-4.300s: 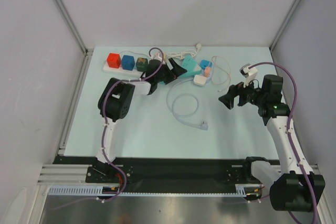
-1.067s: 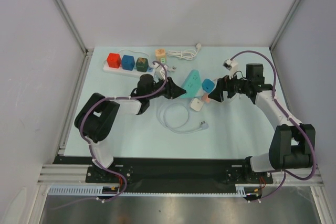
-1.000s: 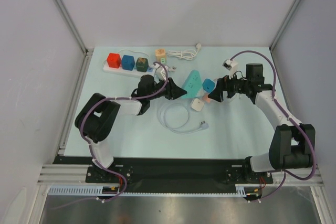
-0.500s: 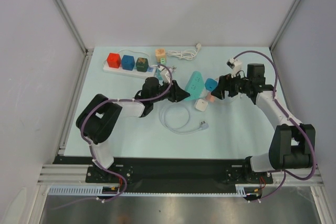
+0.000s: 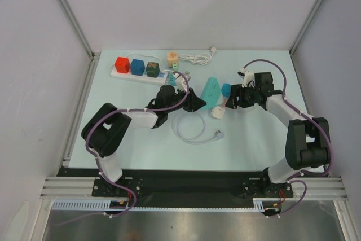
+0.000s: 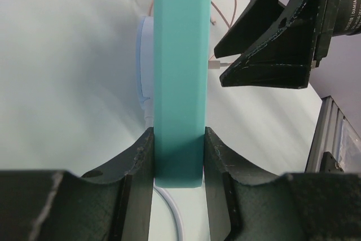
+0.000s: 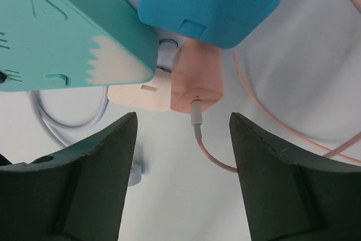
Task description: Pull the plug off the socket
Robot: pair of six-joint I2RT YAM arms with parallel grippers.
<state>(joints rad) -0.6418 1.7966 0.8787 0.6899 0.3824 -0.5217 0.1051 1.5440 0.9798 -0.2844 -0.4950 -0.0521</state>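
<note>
A teal socket block (image 5: 211, 90) (image 6: 177, 71) (image 7: 62, 32) is tilted up off the table, and my left gripper (image 5: 194, 101) (image 6: 177, 162) is shut on its near end. Plugged into its far side are a blue plug (image 5: 226, 89) (image 7: 211, 4), a pink plug (image 7: 197, 83) with a thin pink cable (image 7: 214, 156), and a white plug (image 5: 217, 112) (image 7: 141, 95). My right gripper (image 5: 232, 99) (image 7: 183, 156) stands open just short of the pink plug, with only the cable between its fingers. The left wrist view shows it beyond the block (image 6: 276, 38).
A white power strip (image 5: 121, 73) at the back left carries red, blue and dark cube adapters. An orange cube adapter (image 5: 172, 57) and a bundled white cord (image 5: 197, 57) lie behind. A white cable loop (image 5: 192, 131) ending in a plug (image 5: 219, 135) lies in front of the socket.
My right gripper has moved left, close up to the plugs, and its jaws have narrowed. The left gripper has carried the teal socket slightly to the right.
</note>
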